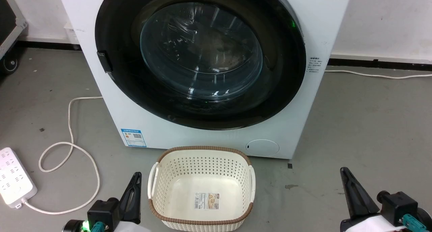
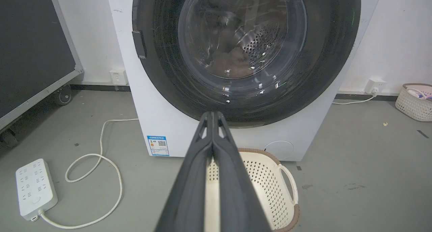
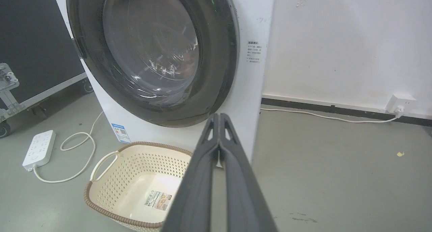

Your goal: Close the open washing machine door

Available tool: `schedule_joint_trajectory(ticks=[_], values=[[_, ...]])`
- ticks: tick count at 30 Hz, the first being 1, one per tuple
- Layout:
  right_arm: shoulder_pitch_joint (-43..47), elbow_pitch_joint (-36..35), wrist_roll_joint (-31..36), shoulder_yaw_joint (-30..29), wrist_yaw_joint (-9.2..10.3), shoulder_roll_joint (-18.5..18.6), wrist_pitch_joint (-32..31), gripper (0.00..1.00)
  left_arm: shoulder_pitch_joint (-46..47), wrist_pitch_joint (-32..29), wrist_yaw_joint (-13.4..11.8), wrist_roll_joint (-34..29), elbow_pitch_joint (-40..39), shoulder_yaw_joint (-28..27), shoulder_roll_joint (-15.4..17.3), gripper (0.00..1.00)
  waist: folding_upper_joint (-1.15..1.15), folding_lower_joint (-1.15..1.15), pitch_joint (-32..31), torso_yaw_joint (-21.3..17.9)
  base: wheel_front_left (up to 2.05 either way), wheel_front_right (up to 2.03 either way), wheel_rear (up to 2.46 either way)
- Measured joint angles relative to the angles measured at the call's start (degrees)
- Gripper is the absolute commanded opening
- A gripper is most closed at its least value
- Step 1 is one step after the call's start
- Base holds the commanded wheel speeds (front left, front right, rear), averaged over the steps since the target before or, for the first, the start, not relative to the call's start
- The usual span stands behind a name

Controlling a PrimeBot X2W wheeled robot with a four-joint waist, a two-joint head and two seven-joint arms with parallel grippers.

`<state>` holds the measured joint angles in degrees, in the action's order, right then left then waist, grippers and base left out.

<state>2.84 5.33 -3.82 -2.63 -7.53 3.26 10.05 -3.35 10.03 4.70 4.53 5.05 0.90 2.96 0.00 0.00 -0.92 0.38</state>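
Dark fingers pressed together, gripping nothing, on left gripper (image 1: 136, 178) and right gripper (image 1: 344, 174), low over the near floor (image 1: 371, 124). Between them a cream basket (image 1: 202, 148), just in front of the washing machine (image 1: 168, 130). Beyond, washing machine door (image 1: 202, 56) flush in the front panel: closing apparently done, latch unconfirmed. Open room rightward; cable (image 1: 71, 137) and power strip (image 1: 13, 181) leftward.

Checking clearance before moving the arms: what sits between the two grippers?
The cream perforated basket stands on the floor between the left gripper and the right gripper, seen in the head view.
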Motion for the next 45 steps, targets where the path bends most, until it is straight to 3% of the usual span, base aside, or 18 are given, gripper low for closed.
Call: schedule_joint_trajectory(ticks=[45], values=[[-0.9, -2.47, 1.86, 1.31, 0.0, -0.01, -5.25, 0.0, 1.3, -5.2, -2.26, -2.03, -2.53, -0.31, -0.03, 0.0, 0.0, 0.0, 0.49, -0.21, 0.0, 0.0, 0.0]])
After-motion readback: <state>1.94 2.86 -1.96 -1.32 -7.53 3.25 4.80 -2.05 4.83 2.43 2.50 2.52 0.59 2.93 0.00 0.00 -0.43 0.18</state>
